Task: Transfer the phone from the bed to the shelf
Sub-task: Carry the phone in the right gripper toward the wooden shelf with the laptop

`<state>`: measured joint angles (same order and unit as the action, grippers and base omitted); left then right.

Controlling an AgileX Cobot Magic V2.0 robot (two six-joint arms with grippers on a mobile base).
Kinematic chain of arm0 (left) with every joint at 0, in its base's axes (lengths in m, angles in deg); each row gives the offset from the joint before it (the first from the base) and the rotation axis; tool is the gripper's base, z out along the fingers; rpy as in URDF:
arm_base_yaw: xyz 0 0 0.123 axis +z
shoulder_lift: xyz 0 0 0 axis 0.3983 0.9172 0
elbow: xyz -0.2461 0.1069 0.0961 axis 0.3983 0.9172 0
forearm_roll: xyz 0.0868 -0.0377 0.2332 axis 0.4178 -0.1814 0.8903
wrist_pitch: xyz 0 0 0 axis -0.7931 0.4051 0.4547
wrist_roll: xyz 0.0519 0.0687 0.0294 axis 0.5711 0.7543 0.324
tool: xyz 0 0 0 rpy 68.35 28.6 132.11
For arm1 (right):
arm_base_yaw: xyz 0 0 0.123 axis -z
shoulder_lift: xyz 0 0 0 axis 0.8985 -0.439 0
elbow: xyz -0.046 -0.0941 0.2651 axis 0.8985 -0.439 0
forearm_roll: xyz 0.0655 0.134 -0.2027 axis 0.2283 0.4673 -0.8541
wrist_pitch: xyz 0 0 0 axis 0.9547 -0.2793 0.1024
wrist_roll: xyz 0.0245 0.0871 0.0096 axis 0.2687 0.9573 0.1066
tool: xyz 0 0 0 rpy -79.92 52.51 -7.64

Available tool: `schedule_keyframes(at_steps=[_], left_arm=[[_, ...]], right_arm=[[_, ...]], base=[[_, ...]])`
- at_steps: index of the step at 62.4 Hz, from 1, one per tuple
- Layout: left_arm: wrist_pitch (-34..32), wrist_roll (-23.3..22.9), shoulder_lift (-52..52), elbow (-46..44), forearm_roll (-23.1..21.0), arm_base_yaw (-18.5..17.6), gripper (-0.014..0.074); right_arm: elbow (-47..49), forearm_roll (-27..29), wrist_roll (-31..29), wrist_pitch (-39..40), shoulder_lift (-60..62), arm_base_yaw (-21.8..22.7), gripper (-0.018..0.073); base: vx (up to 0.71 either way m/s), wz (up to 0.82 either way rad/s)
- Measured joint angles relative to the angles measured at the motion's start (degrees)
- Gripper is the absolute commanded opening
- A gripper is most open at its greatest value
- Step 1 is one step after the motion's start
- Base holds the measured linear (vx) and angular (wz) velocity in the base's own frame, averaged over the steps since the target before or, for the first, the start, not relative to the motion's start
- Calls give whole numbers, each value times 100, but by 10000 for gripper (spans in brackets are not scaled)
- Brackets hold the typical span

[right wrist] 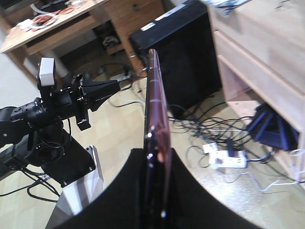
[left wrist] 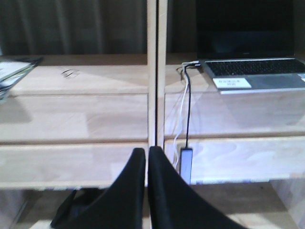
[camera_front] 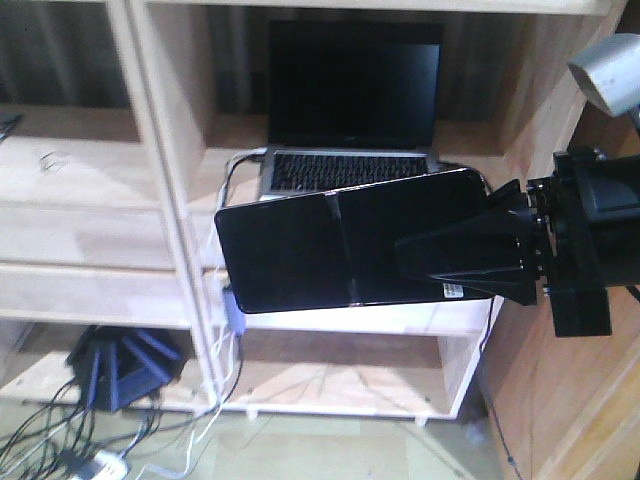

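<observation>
1. Phone: long, flat, glossy black, with a seam across its middle and a small white sticker near the held end. It hangs in the air in front of the shelf, slightly tilted, at about the height of the laptop's board and touching no board. The bed is not in view.
2. Right gripper: clamped on the phone's right end, one finger on each flat face. Most of the phone's length sticks out unsupported to the left. The right wrist view shows the pinkish rim edge-on between the fingers.
3. Left gripper: fingers pressed together, carrying nothing, pointed at a shelf upright.
4. Laptop: open on the upper board, with cables trailing down beside it.
5. Handling, my judgement: light and stiff. The glossy faces are probably slippery, and the glass is fragile. An end hold gives leverage, so it could pivot or slide. I reckon the flat faces nearer the middle are the safer hold. I would lower it flat onto a bare plank, not drop it.
</observation>
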<state>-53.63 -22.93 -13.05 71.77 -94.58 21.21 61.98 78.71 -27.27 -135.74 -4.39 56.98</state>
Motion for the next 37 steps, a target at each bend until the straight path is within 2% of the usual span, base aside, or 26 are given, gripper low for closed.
schedule_keyframes(at_steps=[37], left_arm=[[0, 0, 0, 0, 0, 0, 1]], right_arm=[[0, 0, 0, 0, 0, 0, -4]], base=[[28, -11]])
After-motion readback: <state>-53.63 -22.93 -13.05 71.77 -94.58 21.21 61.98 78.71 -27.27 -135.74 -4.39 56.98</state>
